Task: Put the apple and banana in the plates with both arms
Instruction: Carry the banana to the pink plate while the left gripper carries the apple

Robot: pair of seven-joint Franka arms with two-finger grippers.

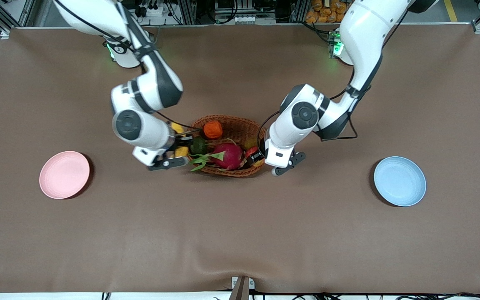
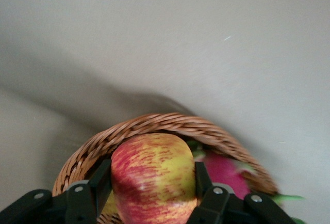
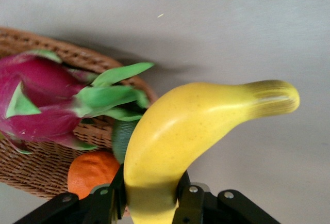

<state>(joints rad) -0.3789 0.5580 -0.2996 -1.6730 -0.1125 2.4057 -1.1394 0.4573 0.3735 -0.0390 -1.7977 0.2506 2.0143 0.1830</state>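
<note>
Two plates (image 1: pixel 64 174) bare, basket (image 1: pixel 240 125) fruit-filled.

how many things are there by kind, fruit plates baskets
Fruit: 6 that show: apple, banana, dragon fruit, orange ridged fruit, dark green fruit, brownish-yellow fruit
Plates: 2: pink plate, blue plate
Baskets: 1: wicker basket
Total: 9
The left gripper holds the apple and the right gripper holds the banana, both over the basket.

A wicker basket (image 1: pixel 228 143) of fruit is seen mid-worktop (image 1: pixel 240 233), flanked by both pincers; a pink plate (image 1: pixel 64 174) and a blue plate (image 1: pixel 399 181) are set well apart, toward opposite ends
</note>
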